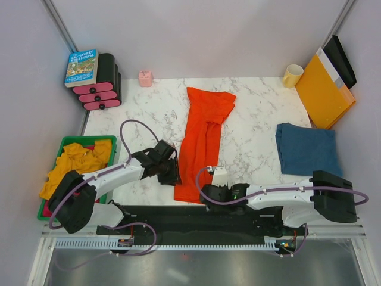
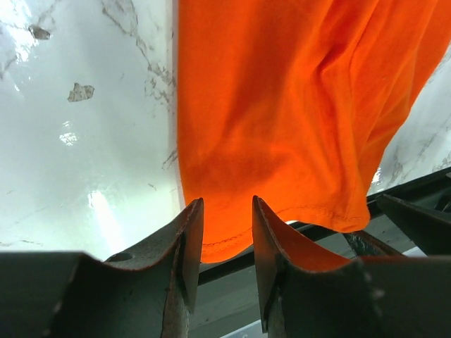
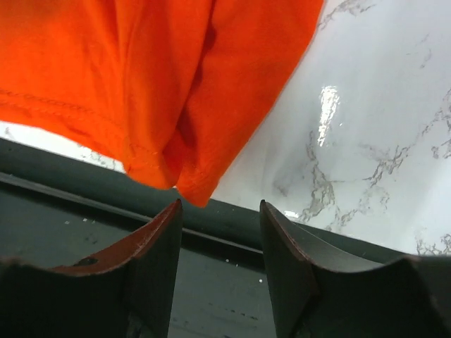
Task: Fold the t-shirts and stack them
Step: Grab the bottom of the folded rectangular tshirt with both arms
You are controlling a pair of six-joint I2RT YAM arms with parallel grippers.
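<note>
The orange shirt (image 1: 202,137) lies in a long folded strip down the middle of the table (image 1: 256,113), its near hem close to the edge. A pinch there may catch only one layer and skew the fold. The left pincer (image 2: 225,211) stands part open at the hem, and the right pincer (image 3: 220,211) is spread and empty beside the corner.

Ahead of my left pincer (image 2: 227,204), the orange-red shirt (image 2: 296,105) runs off the picture's top; its hem drops behind my fingers (image 2: 189,239). Above-left of my right pincer (image 3: 220,204), it is cut off again.
</note>
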